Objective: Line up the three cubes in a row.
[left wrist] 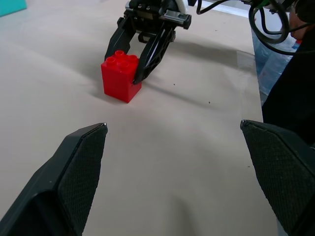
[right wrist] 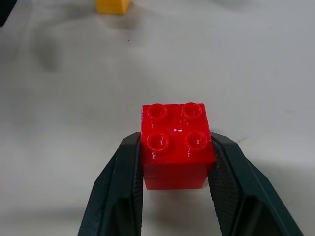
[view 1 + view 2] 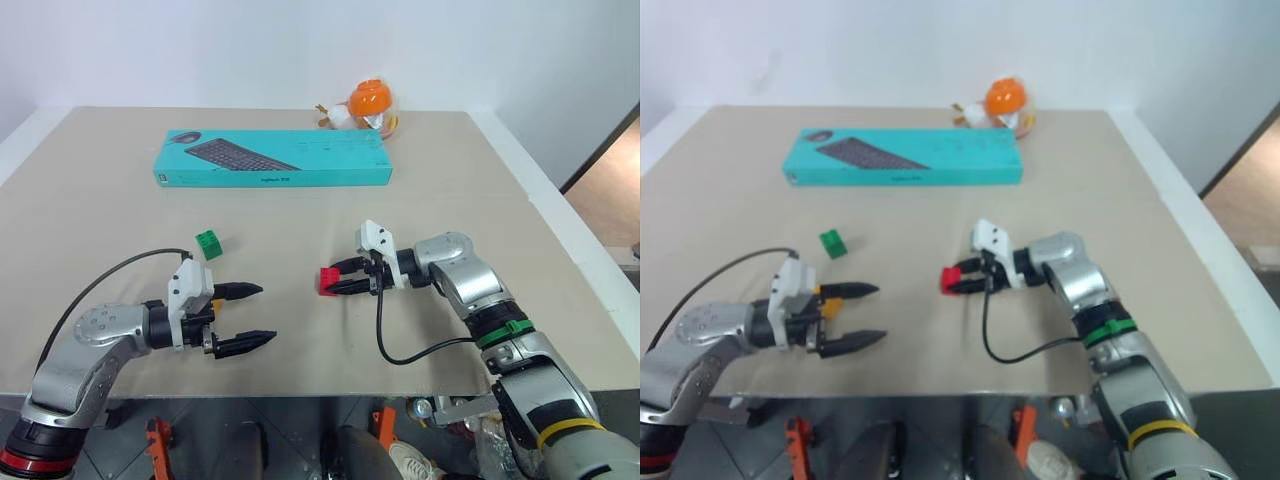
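Three cubes are in play, and the step in hand looks like carrying the red cube (image 3: 328, 281) toward the others. The right gripper (image 3: 345, 276) pinches it between its black fingers, studs up, low over or on the table (image 3: 100, 180); I cannot tell which. The green cube (image 3: 208, 244) sits well apart toward the robot's left, nearer the teal box (image 3: 272, 158). A yellow cube (image 2: 112, 5) shows ahead of the red one in the right wrist view, seemingly tucked just behind the left gripper (image 3: 248, 317), whose fingers stand spread wide and empty above the surface.

Next, I judge, the red cube must be set down level with green and yellow, faces squared, then released cleanly.

Beige matte tabletop, white edge, pale wall behind; an orange round toy (image 3: 366, 105) rests at the far edge.
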